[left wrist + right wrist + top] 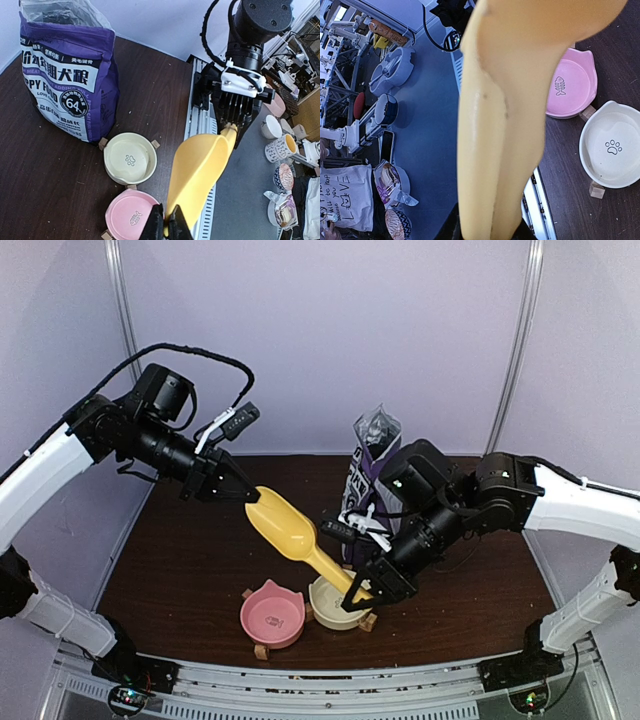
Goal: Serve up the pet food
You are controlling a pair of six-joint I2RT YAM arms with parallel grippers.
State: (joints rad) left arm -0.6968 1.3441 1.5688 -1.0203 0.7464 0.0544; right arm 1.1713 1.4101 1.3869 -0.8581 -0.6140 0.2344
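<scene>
Judging this a handover, I saw the left gripper [240, 492] pinched on the yellow scoop [290, 530] at its mouth rim and the right gripper [368, 585] clamped on its handle; I reckoned one should release before either pulled. No pet food showed; it was presumably inside the purple bag [370, 480], behind the bowls.

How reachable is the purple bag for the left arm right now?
Probably not: the left gripper is shut on the yellow scoop, whose handle the right gripper holds; the way to the purple bag looks open.
</scene>
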